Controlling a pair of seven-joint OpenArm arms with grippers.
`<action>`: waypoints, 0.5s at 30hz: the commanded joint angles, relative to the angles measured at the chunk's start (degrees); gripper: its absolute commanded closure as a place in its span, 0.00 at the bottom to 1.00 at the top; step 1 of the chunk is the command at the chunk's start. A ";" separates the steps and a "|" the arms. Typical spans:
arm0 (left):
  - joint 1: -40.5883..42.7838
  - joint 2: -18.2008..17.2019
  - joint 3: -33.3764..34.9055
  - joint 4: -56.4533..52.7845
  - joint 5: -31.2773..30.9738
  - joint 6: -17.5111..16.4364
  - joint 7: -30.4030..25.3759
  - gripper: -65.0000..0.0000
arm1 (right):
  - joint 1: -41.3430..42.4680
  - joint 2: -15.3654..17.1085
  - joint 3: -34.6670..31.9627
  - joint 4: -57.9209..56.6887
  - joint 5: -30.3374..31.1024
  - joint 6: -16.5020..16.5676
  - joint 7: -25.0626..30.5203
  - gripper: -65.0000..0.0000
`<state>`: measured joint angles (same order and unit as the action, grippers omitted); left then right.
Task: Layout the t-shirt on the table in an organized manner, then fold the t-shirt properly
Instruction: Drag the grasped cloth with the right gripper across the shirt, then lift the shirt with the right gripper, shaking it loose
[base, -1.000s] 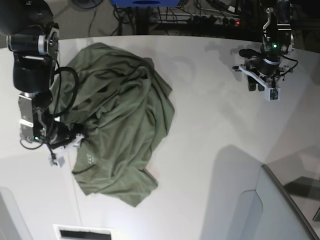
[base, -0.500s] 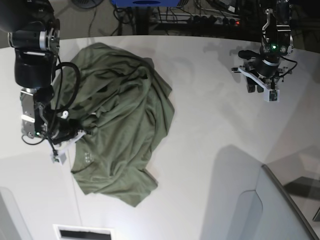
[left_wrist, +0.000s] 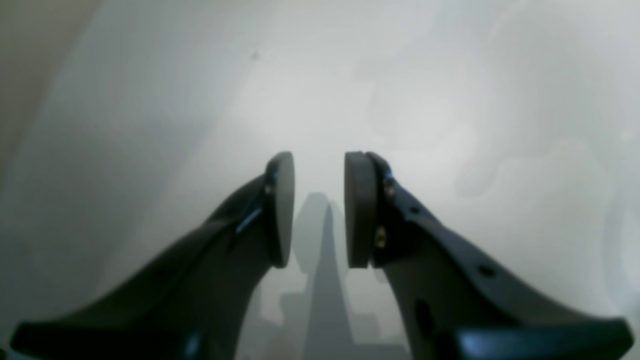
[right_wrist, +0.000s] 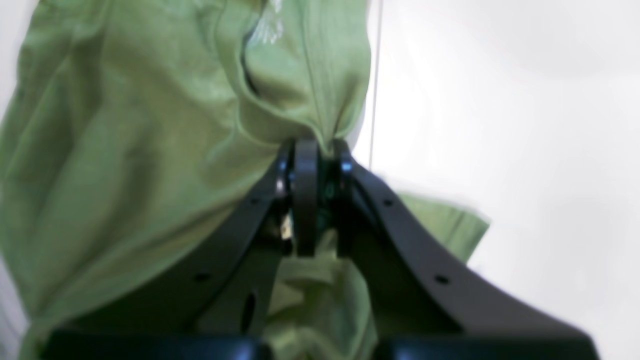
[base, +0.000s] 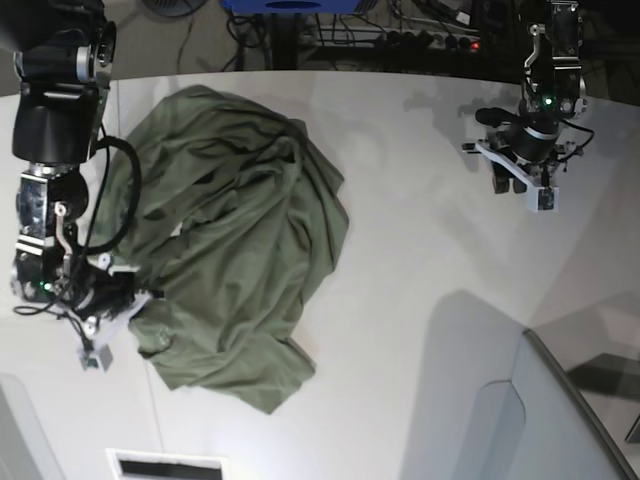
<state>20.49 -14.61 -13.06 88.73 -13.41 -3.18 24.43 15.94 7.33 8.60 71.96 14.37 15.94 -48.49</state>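
The t-shirt is lying bunched up on the desk, its edge is pinched tight in the right tool, the left tool is held slightly open and empty, so spreading is likely needed next.

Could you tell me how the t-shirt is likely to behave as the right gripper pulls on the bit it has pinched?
The t-shirt looks limp: it lies in crumpled folds, so it will probably drape and trail. The right gripper holds a bunched edge, so layers may slide unevenly on the smooth table.
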 joint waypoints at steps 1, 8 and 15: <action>-0.14 -0.64 -0.26 0.99 0.00 0.15 -1.17 0.73 | 1.33 0.54 0.15 2.81 0.09 -0.08 -0.17 0.99; -1.81 -0.55 -0.17 1.43 0.00 0.15 -1.17 0.73 | 1.33 0.18 0.23 14.76 0.09 -0.08 -8.26 0.99; -4.10 -0.99 3.17 1.16 0.27 0.15 -1.08 0.73 | 1.33 -1.84 -0.12 25.57 0.09 -0.08 -12.74 0.99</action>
<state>16.34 -14.90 -9.63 89.01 -13.37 -3.07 24.40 15.64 5.15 8.47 96.18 14.28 15.81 -62.52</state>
